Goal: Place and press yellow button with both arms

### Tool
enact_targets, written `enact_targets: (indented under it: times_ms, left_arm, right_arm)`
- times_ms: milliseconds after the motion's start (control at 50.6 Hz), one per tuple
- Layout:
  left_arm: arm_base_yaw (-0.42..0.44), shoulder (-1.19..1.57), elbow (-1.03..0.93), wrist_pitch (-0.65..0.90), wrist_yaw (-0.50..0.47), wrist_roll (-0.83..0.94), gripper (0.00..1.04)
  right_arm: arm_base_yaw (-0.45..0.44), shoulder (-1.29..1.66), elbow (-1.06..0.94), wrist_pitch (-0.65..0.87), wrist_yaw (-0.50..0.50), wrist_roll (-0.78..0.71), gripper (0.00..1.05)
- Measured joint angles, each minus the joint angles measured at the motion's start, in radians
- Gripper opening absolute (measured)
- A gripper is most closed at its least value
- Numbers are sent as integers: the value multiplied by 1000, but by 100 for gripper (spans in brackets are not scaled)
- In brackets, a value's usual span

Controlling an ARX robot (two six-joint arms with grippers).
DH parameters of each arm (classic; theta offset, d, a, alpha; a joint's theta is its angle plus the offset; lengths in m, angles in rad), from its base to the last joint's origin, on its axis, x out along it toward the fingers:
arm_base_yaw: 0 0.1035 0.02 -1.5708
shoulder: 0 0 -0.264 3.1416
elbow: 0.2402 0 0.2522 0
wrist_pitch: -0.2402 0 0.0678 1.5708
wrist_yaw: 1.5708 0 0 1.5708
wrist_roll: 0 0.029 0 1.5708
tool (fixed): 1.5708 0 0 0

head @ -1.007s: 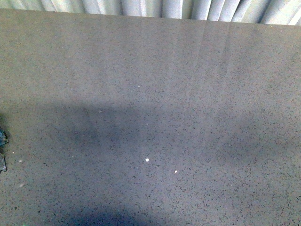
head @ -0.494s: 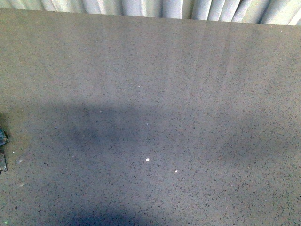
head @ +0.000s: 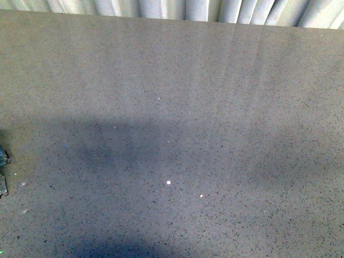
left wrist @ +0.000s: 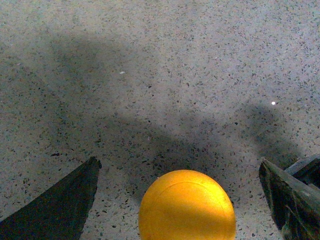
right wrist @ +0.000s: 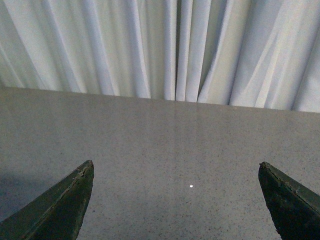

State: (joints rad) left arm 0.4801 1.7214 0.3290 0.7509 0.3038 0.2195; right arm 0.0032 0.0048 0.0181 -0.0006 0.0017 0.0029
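In the left wrist view the yellow button's (left wrist: 187, 206) orange-yellow domed cap sits on the speckled table, between the two dark fingers of my left gripper (left wrist: 178, 161). That gripper is open, and its fingers (left wrist: 55, 210) stand well apart from the cap on both sides. The button's collar and base are hidden under the cap. My right gripper (right wrist: 175, 164) is open over bare table with nothing between its fingers (right wrist: 290, 200). In the front view both the left gripper (head: 3, 157) and the button are out of view.
The grey speckled table (head: 215, 80) runs back to a pale pleated curtain (right wrist: 150, 45) behind its far edge. A small white speck (head: 168, 183) lies near the middle. Broad shadows cross the near half.
Almost nothing differs. The dark shadow at the table's near edge has grown slightly.
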Motion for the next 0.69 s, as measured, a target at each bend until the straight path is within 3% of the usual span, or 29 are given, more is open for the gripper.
enact_targets:
  times_ms: [99, 355, 691]
  left_arm:
    - [0, 0, 0, 1, 0, 1, 88]
    - [0, 1, 0, 2, 9, 1, 37]
    - [5, -53, 1, -28, 10, 6, 34]
  right_arm:
    - [0, 0, 0, 0, 0, 0, 96]
    - [0, 0, 0, 0, 0, 0, 96]
    - [0, 0, 0, 0, 0, 0, 96]
